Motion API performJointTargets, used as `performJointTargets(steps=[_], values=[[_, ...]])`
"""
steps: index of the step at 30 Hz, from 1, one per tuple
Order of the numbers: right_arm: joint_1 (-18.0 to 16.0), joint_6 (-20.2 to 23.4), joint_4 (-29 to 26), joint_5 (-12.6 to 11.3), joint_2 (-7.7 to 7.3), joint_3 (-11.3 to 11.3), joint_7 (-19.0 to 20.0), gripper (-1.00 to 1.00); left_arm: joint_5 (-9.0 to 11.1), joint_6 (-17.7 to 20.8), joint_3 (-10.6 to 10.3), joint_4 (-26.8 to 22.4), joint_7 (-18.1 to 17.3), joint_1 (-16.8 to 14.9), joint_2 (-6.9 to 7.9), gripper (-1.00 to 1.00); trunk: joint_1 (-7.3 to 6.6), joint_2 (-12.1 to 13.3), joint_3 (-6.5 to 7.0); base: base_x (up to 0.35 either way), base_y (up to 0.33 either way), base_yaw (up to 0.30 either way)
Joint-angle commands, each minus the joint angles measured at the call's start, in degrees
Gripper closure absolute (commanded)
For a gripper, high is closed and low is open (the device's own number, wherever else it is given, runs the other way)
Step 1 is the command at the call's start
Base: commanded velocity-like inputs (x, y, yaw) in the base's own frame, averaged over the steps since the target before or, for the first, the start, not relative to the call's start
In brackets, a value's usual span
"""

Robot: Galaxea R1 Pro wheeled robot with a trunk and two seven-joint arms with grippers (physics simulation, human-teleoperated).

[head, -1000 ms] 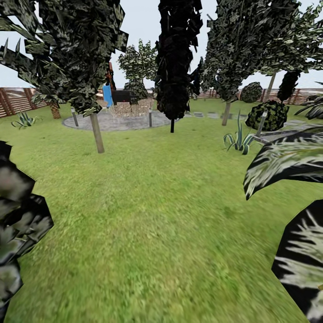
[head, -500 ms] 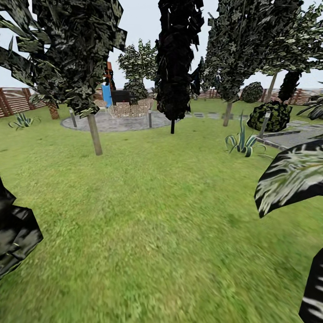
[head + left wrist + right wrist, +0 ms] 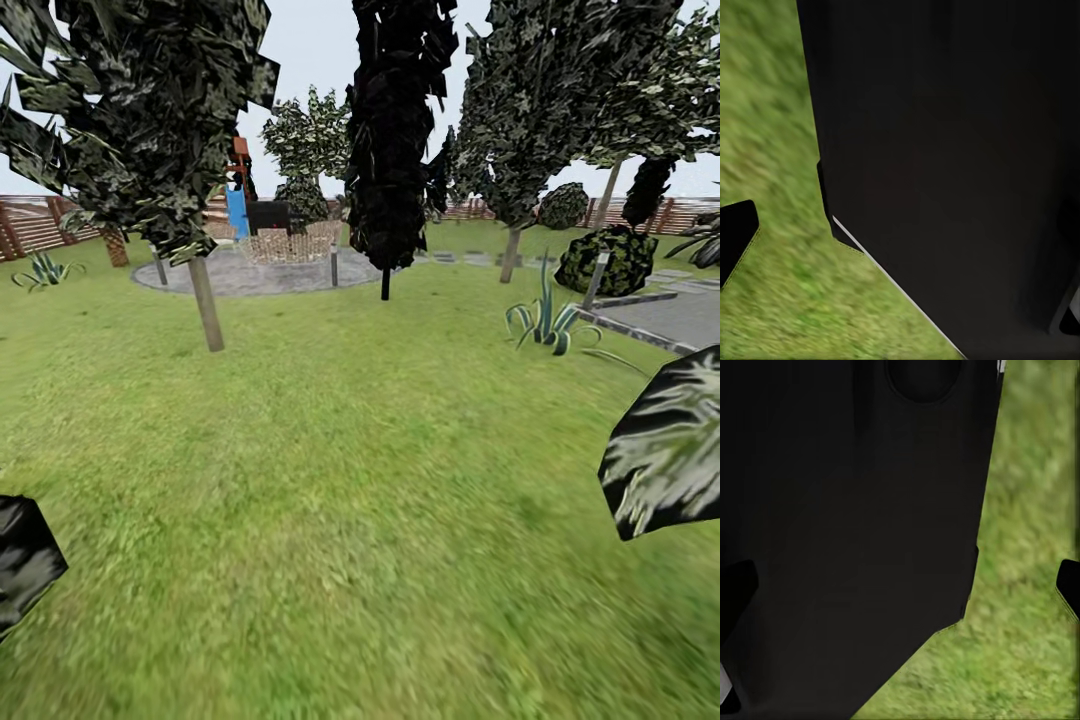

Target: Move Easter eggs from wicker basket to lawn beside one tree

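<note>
The lawn (image 3: 340,480) spreads out wide and mottled green ahead of me in the garden. The Easter eggs and the wicker basket are out of view. A tree with a pale, slightly slanted trunk (image 3: 511,254) stands at the far right. In the left wrist view my left gripper (image 3: 900,277) is open, its dark fingertips (image 3: 735,240) wide apart over grass. My right gripper (image 3: 900,589) is open too, with nothing held between its fingertips (image 3: 1069,585). A black part of my own body sits close behind both.
A slim straight-trunked tree (image 3: 207,305) stands left of centre and a near-black conifer (image 3: 385,150) in the middle. Behind them lie a grey paved circle (image 3: 250,272), a playset with a blue slide (image 3: 237,212) and a fence (image 3: 40,225). Spiky plants (image 3: 545,322), a shrub (image 3: 612,258) and dark leaves (image 3: 665,450) line the right.
The whole head view has shifted: the camera moved forward over the grass. The dark leaves at both edges have slid outward and shrunk. The trees stand slightly nearer.
</note>
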Motion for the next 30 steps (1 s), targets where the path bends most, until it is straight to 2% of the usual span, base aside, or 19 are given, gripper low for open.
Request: performJointTargets(steps=[1,30], values=[[-0.08,-0.14,0.16,0.15,-0.01,0.06,0.16,-1.0,-0.09,0.04,-0.04,-0.09,-0.17,0.03,0.02,-1.0,0.03,-0.02,-0.04,0.337,0.0,0.0],[-0.08,-0.23,0.16,0.11,-0.01,0.06,0.08,-1.0,-0.09,0.04,-0.04,-0.09,-0.17,0.03,0.02,-1.0,0.03,-0.02,-0.04,0.337,0.0,0.0]])
